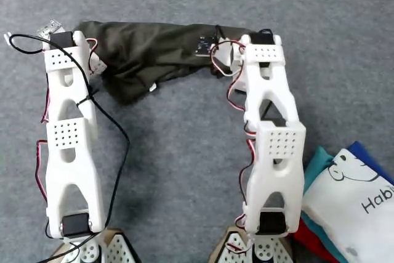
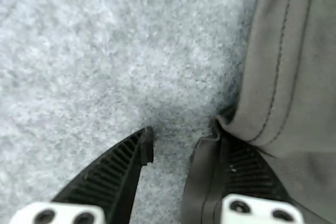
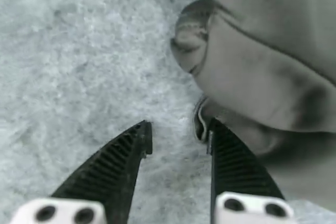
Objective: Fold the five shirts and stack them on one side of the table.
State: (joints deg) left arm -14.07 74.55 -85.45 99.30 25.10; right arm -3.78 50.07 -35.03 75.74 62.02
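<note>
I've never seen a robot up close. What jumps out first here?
A dark olive shirt sprawls crumpled at the far side, between two white arms. The left claw and right claw stand open at its edges. Folded shirts sit stacked by one arm's base.

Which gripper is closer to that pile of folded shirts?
Right. The right gripper sits at the end of the dark shirt nearer the pile; the left gripper, at its opposite end.
</note>
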